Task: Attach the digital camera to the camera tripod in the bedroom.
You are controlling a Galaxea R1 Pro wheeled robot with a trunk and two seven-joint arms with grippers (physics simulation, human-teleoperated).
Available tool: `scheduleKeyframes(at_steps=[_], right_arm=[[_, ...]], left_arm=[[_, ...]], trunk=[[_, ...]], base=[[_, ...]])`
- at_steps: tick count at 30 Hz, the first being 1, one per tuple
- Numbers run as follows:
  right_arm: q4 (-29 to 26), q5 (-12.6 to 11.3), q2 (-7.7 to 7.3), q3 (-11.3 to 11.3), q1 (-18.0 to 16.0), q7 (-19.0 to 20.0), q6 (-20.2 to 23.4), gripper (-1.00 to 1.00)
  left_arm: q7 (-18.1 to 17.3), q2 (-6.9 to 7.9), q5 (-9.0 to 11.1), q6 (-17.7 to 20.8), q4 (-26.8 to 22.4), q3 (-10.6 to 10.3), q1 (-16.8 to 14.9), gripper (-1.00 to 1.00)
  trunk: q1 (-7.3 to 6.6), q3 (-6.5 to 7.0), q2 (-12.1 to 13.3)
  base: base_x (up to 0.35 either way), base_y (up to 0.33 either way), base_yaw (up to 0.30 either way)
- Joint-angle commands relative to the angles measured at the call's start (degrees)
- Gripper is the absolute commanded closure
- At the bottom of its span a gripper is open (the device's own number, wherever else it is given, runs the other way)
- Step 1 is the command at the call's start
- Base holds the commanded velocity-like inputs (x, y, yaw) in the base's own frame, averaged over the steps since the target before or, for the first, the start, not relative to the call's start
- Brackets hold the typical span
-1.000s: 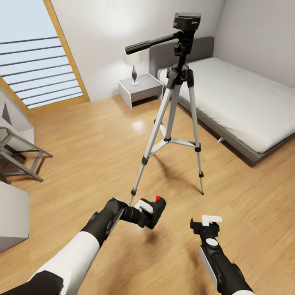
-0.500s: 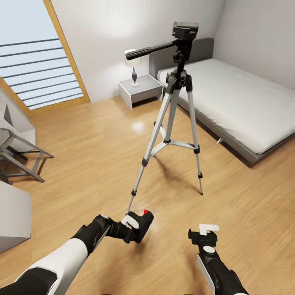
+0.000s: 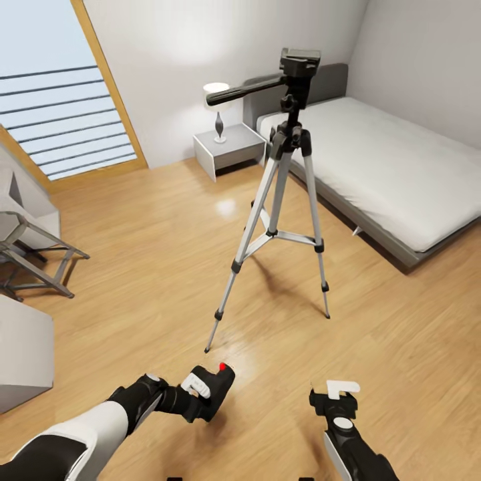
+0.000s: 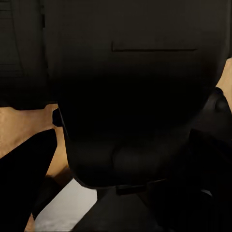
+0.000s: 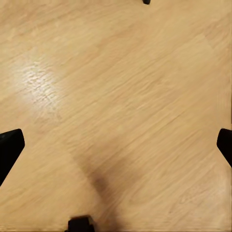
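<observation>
A grey bed (image 3: pixel 394 160), white nightstand (image 3: pixel 228 145) with lamp (image 3: pixel 217 107), and slatted window (image 3: pixel 60 113).

The digital camera (image 3: pixel 212 391) (black, red button up) is held low in my left gripper before the upright, silver-legged camera tripod (image 3: pixel 280 200).

Tripod mid-floor, bed behind right.
The tripod (image 3: pixel 284 194) stands on the floor (image 3: pixel 153 267), nightstand (image 3: pixel 229 148) behind it, bed (image 3: pixel 387 167) to its right, camera (image 3: pixel 212 391) in front.

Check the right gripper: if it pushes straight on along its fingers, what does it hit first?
Most likely the bare wood floor: the right gripper is open, empty and looks straight at planks. How far off they are is unclear.
</observation>
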Motion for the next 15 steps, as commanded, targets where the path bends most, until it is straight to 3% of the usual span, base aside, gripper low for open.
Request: scheduleKeyframes(at_steps=[1,6,12,15], right_arm=[[0.15,0.27,-0.04,0.07,-0.01,-0.27,0.24,-1.00],[0.54,0.25,-0.13,0.04,-0.01,-0.27,0.20,-1.00],[3.79,0.24,-0.22,-0.01,0.01,-0.21,-0.67,-1.00],[5.06,0.24,-0.25,-0.03,0.02,-0.24,-2.02,-1.00]], left_arm=[[-0.21,0.47,0.64,-0.31,0.84,0.42,-0.02,1.00],[-0.07,2.64,1.61,-3.05,3.73,0.48,0.00,1.00],[-0.02,6.93,7.85,-5.95,5.74,0.43,0.12,1.00],[-0.02,8.08,9.28,-6.56,5.87,0.43,0.14,1.00]], trunk=[[-0.22,0.16,0.39],[-1.32,1.05,2.39],[-2.64,2.13,4.80],[-3.30,2.67,6.00]], base=[[0.000,0.000,0.000],[0.000,0.000,0.000],[0.000,0.000,0.000],[0.000,0.000,0.000]])
